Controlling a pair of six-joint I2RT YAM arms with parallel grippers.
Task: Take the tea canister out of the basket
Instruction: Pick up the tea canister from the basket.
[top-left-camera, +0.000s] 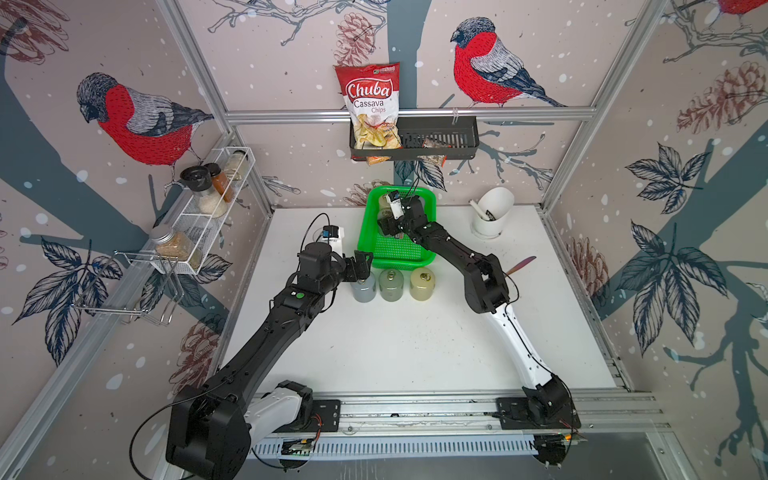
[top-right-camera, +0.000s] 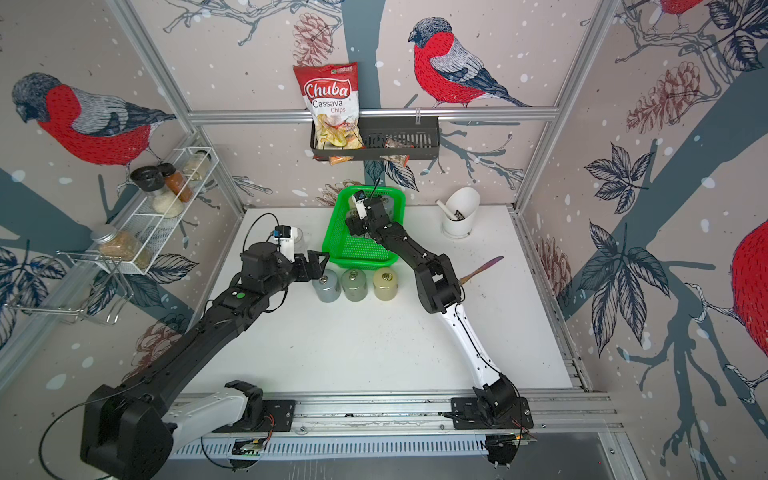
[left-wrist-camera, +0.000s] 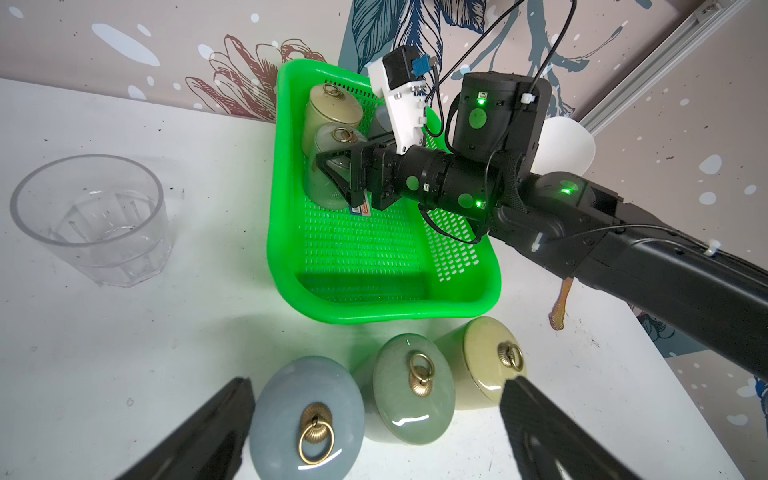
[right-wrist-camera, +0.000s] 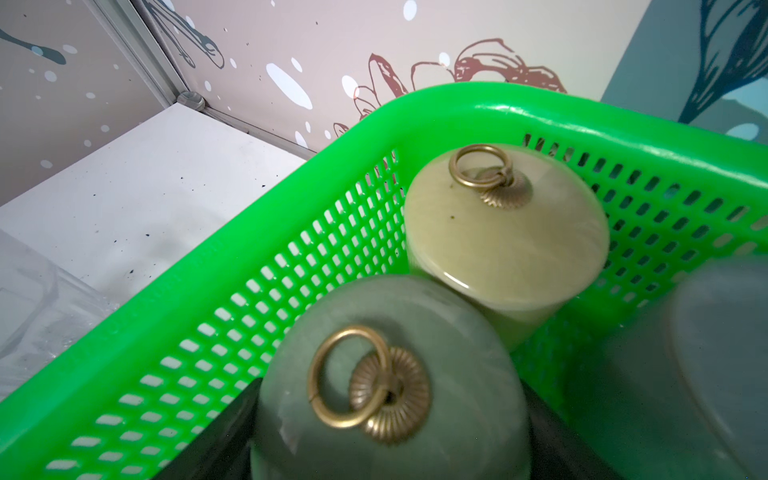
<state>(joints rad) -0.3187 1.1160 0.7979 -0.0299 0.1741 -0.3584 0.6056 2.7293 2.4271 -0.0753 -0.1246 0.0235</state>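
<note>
**Both top views.** The basket stood at the rear centre of the table. The right gripper was inside its far half. The left gripper hung over the left end of a row of three canisters in front of the basket, jaws apart and empty.

**Left wrist view.** Three canisters stood upright at the basket's far end. The right gripper's jaws straddled the green canister, the one nearest the robot.

**Right wrist view.** Black fingers flanked the green canister below its lid. Whether they clamped it could not be told. The yellow canister stood just behind, in the corner.
</note>
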